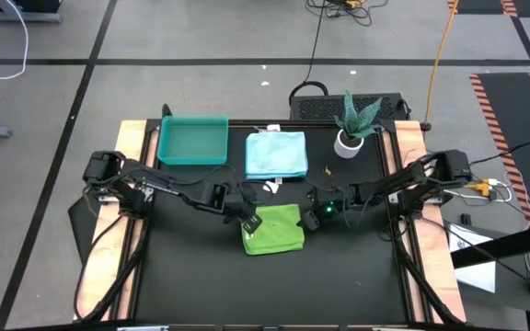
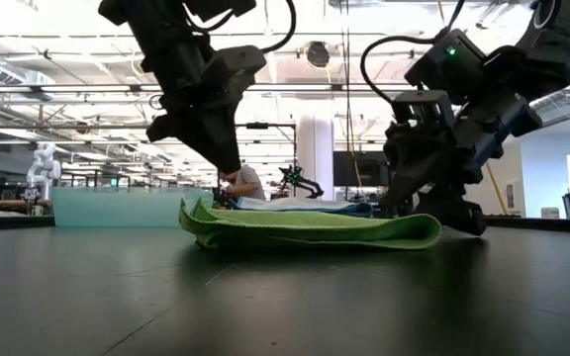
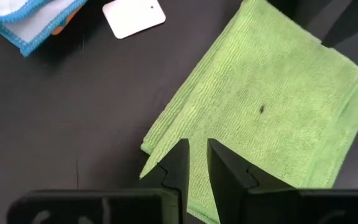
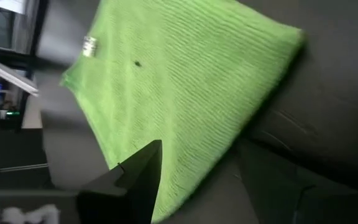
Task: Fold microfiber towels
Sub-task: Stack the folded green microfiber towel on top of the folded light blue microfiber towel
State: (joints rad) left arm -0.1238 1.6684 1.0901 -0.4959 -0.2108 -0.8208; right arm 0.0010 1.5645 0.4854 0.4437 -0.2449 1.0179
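Observation:
A green microfiber towel point(image 1: 274, 230) lies folded in several layers in the middle of the black table, its left end curling up a little point(image 2: 198, 210). My left gripper point(image 3: 197, 165) hangs just above the towel's left end, fingers slanting down with only a narrow gap and nothing between them; the low view shows its tips point(image 2: 228, 160) clear of the cloth. My right gripper point(image 4: 210, 180) stands half open, low at the towel's right edge point(image 2: 431, 229), with that edge between its fingers. My right gripper comes at the towel's right edge point(image 4: 185, 180) slanting down from the table's right side. One finger point(image 4: 143, 177) stands over the cloth and the other over bare table. I cannot tell whether either one touches the towel, which lies flat on the table.
A pale blue folded towel point(image 1: 276, 154) lies at the far middle, with a blue-edged cloth corner point(image 3: 23, 18) showing in the left wrist view. A teal tray point(image 1: 192, 140) is at the far left and a potted plant point(image 1: 355, 129) at the far right. A white tag point(image 1: 270, 187) lies between the towels.

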